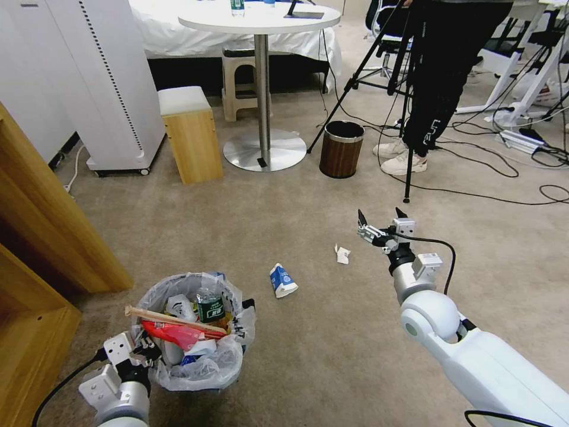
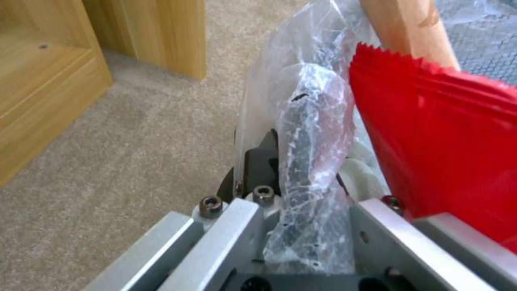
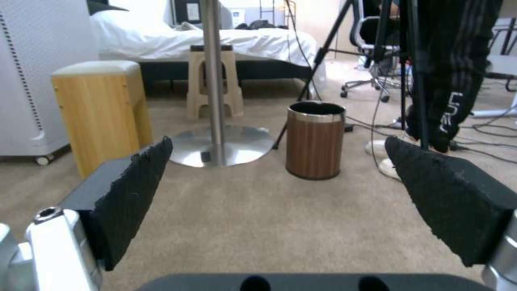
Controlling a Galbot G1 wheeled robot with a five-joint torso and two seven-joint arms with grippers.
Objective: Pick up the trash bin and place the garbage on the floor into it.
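The trash bin (image 1: pixel 220 366), lined with a crinkly plastic bag, sits at the lower left, with my left gripper (image 1: pixel 145 353) shut on its near rim. In the left wrist view the bag rim (image 2: pixel 309 133) is pinched between the jaws, beside a red wrapper (image 2: pixel 447 133) and a wooden stick (image 2: pixel 409 32). A green-label bottle (image 1: pixel 209 305) also lies inside. On the beige floor (image 1: pixel 308 201) lie garbage pieces: a blue-white carton (image 1: pixel 282 280) and a crumpled white tissue (image 1: pixel 342 254). My right gripper (image 1: pixel 382 218) hovers open just right of the tissue, its black pads (image 3: pixel 135 182) wide apart.
A brown cylindrical bin (image 1: pixel 341 149) stands ahead beside the round table's metal base (image 1: pixel 265 149). A wooden stool (image 1: pixel 189 133) and a wooden cabinet (image 1: pixel 47 249) are on the left. A person's legs (image 1: pixel 438 89), tripod legs and cables (image 1: pixel 521 148) crowd the far right.
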